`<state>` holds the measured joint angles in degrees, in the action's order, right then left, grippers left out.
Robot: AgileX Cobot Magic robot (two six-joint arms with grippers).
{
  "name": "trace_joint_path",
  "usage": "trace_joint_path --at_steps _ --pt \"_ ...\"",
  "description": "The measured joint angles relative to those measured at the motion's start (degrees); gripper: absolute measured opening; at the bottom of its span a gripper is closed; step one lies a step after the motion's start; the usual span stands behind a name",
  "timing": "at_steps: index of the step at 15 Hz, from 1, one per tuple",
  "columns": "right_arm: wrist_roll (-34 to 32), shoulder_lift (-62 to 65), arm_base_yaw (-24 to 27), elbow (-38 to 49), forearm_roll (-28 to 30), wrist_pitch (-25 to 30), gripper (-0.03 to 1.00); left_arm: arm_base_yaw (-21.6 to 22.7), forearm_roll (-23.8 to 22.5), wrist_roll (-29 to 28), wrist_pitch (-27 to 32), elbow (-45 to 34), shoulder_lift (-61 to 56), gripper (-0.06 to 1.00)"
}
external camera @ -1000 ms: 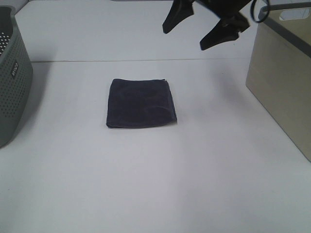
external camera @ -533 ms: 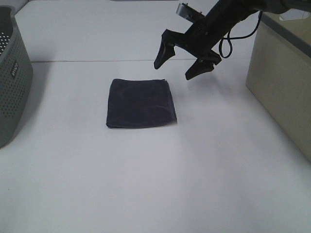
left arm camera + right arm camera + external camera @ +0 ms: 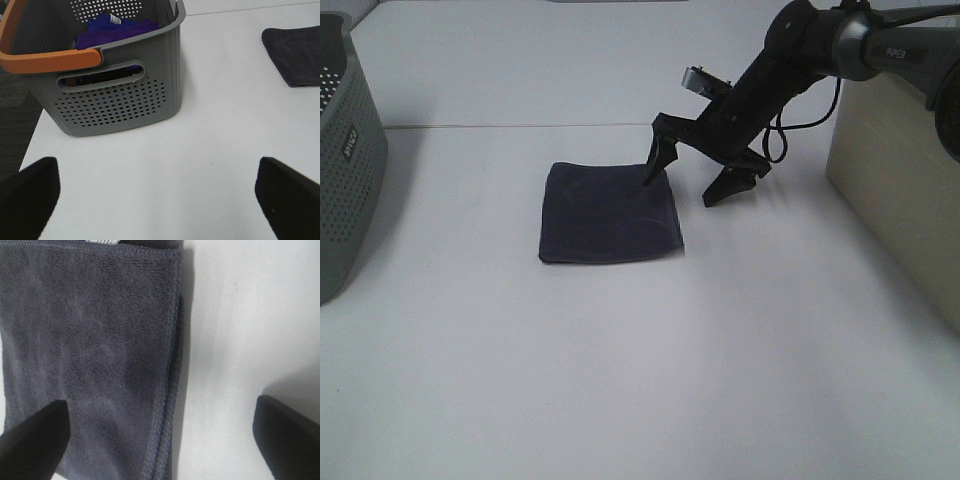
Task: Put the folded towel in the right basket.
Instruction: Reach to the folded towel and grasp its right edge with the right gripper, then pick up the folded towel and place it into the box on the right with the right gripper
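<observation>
Found dark grey folded terry towel (image 3: 610,213) flat on white table (image 3: 620,380), well apart from beige box-shaped right basket (image 3: 900,170). Noted right gripper (image 3: 679,193) spread wide, straddling towel's right edge, clamping nothing. Judged early: grasp, lift, carry, release outstanding.

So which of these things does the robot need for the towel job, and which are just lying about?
Needed: dark towel, beige basket on the right, right gripper, fingers open over the towel's edge.
Just lying about: grey basket on the left, purple cloth inside it.
</observation>
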<state>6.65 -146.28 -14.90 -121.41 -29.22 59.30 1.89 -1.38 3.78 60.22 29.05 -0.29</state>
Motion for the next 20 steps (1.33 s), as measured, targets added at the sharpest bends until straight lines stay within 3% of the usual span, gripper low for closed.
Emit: trace_joint_path --at_steps 3,7,8,11,12,16,20 --pt "-2.5 -1.9 -0.1 -1.0 -4.5 -0.2 0.93 0.0 0.0 0.0 0.0 0.0 0.0 0.99" --pt "-3.3 -4.6 -4.4 -1.6 -11.6 -3.8 0.76 0.0 -0.1 0.0 0.0 0.0 0.0 0.99" --pt "-3.3 -5.3 -6.4 -1.7 -12.1 -6.1 0.65 0.0 -0.1 0.0 0.0 0.0 0.0 0.99" --pt "-4.0 -6.6 -10.8 -1.5 -11.9 -13.2 0.10 0.0 -0.1 0.0 0.0 0.0 0.0 0.99" --pt "-4.2 -6.6 -11.4 -1.5 -11.5 -13.9 0.05 0.0 -0.1 0.0 0.0 0.0 0.0 0.99" --pt "-3.0 -5.6 -11.6 -1.5 -10.1 -11.7 0.05 0.0 -0.1 0.0 0.0 0.0 0.0 0.99" --pt "-0.1 1.5 -9.1 -6.6 -5.7 4.6 0.05 0.0 -0.1 0.0 0.0 0.0 0.0 0.99"
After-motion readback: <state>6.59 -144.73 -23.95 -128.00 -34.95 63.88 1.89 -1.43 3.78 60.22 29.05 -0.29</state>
